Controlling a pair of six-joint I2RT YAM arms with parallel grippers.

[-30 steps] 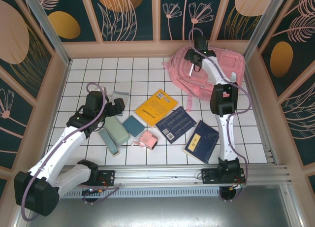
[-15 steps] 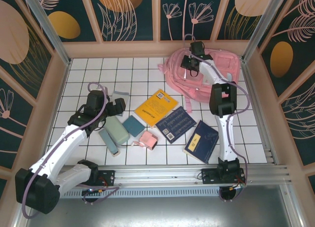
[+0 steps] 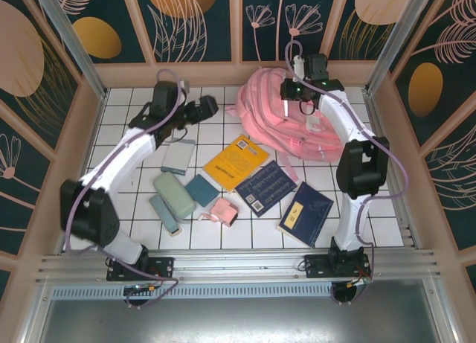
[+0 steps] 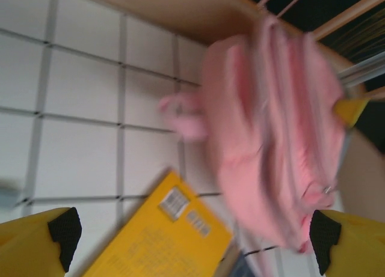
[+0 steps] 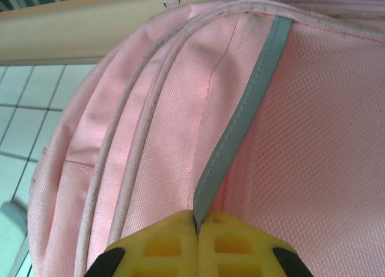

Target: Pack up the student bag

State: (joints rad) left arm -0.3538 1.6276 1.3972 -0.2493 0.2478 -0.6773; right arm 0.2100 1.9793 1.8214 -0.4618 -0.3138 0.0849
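Pink student bag: my right gripper pinches its grey strip. Left gripper spread wide, fingers cut off; bag blurred there.

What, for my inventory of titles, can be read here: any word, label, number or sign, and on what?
No text reads legibly.
yellow book: dark print and a white label, too small and blurred.
middle blue book: pale print and a white label, too small.
right blue book: a yellow label, too small.
student bag: no lettering seen.
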